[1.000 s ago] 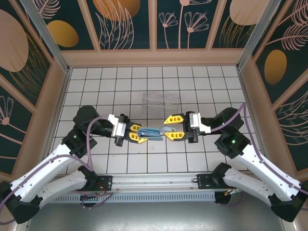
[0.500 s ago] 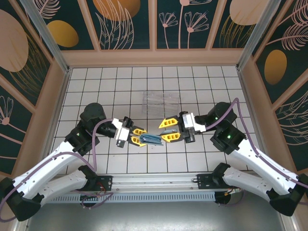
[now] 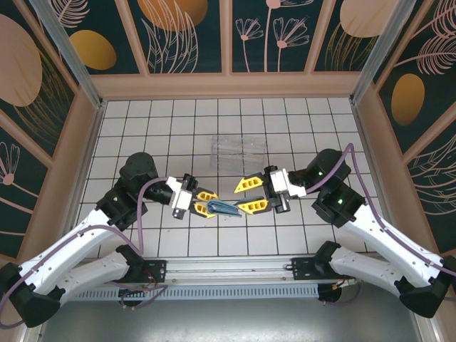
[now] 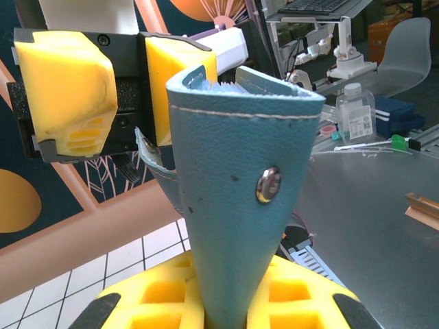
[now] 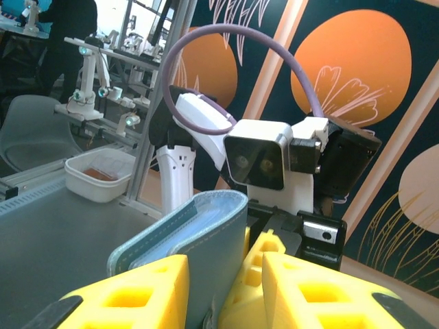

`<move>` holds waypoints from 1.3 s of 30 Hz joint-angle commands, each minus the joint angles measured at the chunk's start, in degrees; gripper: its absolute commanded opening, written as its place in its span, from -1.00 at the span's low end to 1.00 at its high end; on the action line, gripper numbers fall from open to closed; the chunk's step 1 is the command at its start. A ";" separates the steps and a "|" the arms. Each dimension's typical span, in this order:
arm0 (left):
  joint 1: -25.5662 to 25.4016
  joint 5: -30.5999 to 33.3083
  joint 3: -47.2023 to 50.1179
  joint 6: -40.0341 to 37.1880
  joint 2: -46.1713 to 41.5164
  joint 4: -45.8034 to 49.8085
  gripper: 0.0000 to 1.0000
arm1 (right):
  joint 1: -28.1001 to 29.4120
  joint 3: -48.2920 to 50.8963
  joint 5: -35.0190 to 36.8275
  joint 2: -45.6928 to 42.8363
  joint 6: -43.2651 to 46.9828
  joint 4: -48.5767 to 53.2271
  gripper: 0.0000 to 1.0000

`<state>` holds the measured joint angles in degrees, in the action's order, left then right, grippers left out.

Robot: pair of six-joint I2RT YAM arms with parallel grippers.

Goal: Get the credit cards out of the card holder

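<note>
The teal card holder [image 3: 226,208] hangs above the white tiles, pinched at its left end by my left gripper [image 3: 211,202]. In the left wrist view the card holder [image 4: 236,199] rises from between the yellow fingers [image 4: 144,301], folded, with a metal snap and blue-grey sleeve edges at its top. My right gripper [image 3: 246,195] is open, its yellow fingers [image 3: 251,183] spread, the front one at the holder's right end, the back one clear of it. In the right wrist view the card holder [image 5: 206,233] stands mostly behind the left finger, with a gap on its right side. The credit cards are hidden.
A clear plastic tray [image 3: 239,149] lies on the tiles behind the grippers. Wooden-framed walls [image 3: 92,128] close the floor on the left, back and right. The right gripper's yellow pads [image 4: 65,96] sit close behind the holder in the left wrist view.
Both grippers drew nearer each other and slightly toward the arm bases with the holder. The right gripper's jaws are open about as wide as before.
</note>
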<state>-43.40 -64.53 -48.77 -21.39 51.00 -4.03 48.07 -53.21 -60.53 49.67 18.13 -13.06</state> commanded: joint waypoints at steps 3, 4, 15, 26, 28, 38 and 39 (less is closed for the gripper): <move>0.07 -1.30 -1.63 -1.55 -0.91 0.34 -1.00 | 0.89 -2.09 -0.92 -0.14 0.85 -0.61 -0.28; 0.01 -1.30 -1.65 -1.57 -0.95 0.34 -1.00 | 0.95 -2.10 -0.78 -0.12 0.86 -0.57 -0.28; 0.14 -0.90 -1.28 -2.08 -1.27 0.96 -1.00 | 1.49 -2.57 0.28 -0.48 0.68 -1.08 -0.24; 0.07 -0.95 -1.41 -2.33 -1.26 0.69 -1.00 | 2.33 -3.20 0.33 -0.10 1.14 -0.30 -0.22; 0.09 -1.12 -1.41 -2.34 -1.17 0.61 -1.00 | 2.50 -3.43 0.24 -0.10 1.06 -0.52 -0.21; 0.09 -1.56 -1.47 -2.52 -1.16 0.43 -1.00 | 2.90 -3.41 2.80 0.56 2.92 2.56 -0.26; 0.09 -1.63 -1.41 -2.52 -1.17 0.43 -1.00 | 2.90 -3.46 3.24 0.71 3.21 3.20 -0.27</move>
<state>-43.40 -64.51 -48.77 -22.50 50.61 -2.74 50.37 -55.02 -59.11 49.80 19.64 -12.05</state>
